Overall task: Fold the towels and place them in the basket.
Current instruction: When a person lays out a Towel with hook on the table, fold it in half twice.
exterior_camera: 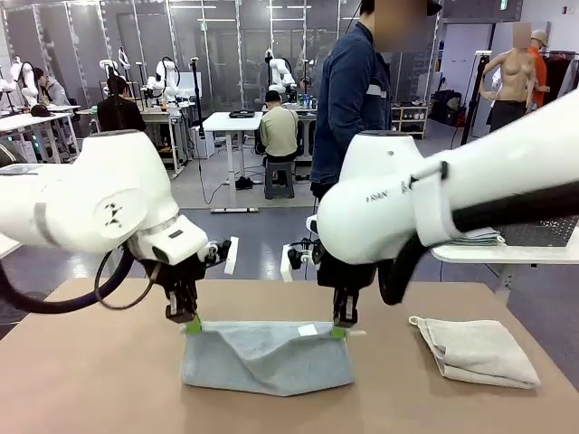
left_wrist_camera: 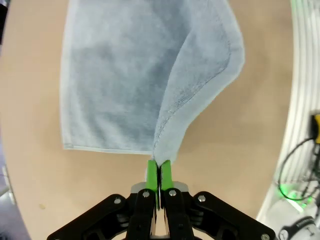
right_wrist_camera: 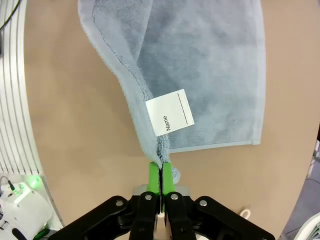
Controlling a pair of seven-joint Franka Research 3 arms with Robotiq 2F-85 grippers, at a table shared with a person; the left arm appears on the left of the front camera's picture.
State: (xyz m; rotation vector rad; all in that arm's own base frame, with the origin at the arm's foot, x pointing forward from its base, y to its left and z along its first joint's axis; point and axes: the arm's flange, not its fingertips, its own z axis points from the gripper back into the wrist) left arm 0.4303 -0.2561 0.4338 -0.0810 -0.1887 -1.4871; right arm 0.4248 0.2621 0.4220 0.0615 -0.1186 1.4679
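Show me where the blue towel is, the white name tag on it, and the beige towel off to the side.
blue towel (exterior_camera: pixel 267 360): front view, middle of the cloth.
white name tag (right_wrist_camera: pixel 170 112): right wrist view, centre of the tag.
beige towel (exterior_camera: pixel 479 351): front view, top of the folded cloth.

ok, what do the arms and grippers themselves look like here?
The left arm and right arm are glossy white with rounded, bulbous joints. The right one carries small dark lettering. A black cable loops under the left arm. The left gripper and right gripper are black, with bolted linkage fingers tipped by bright green pads.
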